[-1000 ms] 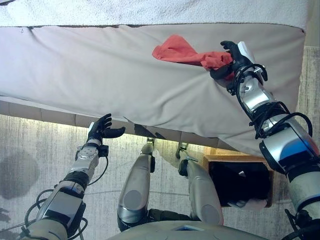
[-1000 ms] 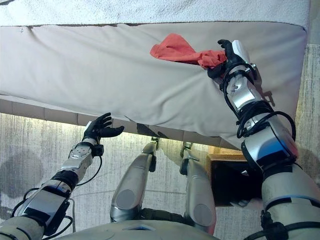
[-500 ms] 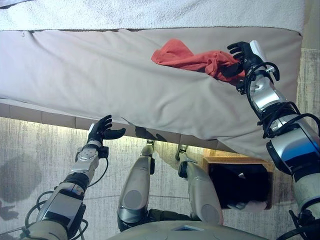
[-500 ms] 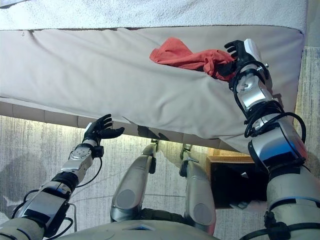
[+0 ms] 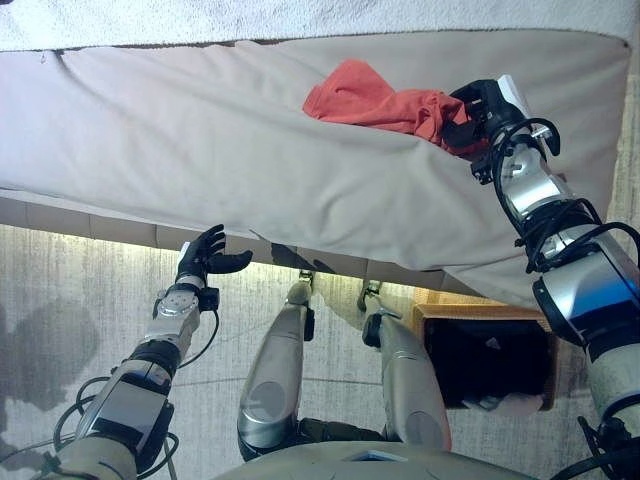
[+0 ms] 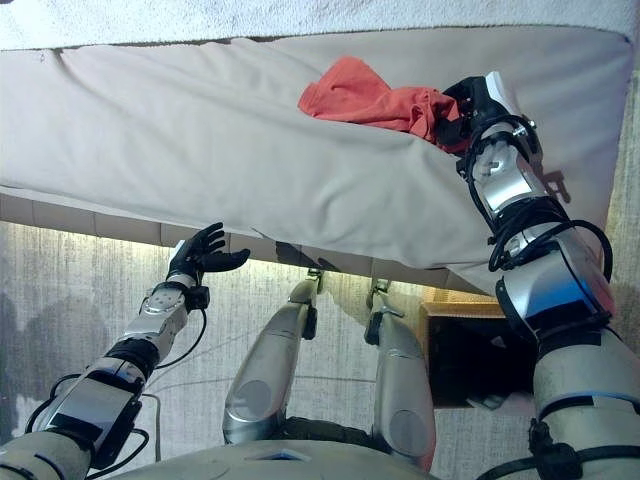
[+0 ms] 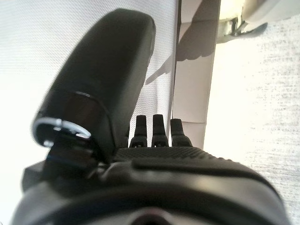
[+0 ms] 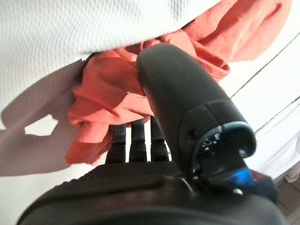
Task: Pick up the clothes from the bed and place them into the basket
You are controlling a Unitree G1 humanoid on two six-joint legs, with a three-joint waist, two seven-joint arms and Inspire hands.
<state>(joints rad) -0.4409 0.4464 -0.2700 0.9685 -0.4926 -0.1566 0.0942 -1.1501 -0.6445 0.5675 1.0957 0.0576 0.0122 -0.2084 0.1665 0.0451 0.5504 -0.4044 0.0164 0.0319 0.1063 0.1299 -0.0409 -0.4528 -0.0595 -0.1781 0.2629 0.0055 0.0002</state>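
A red cloth lies on the beige bed towards its right end. My right hand is closing on the cloth's right end; in the right wrist view my thumb and fingers close on the bunched red cloth. My left hand hangs open and empty below the bed's near edge, over the floor; it also shows in the left wrist view. The wooden basket stands on the floor at the lower right, with dark clothes inside.
A white blanket lies along the far side of the bed. The bed's near edge overhangs a pale slatted base. A light carpet covers the floor at the left.
My right hand has begun to close on the red cloth. The view has shifted slightly. My left hand stays put.
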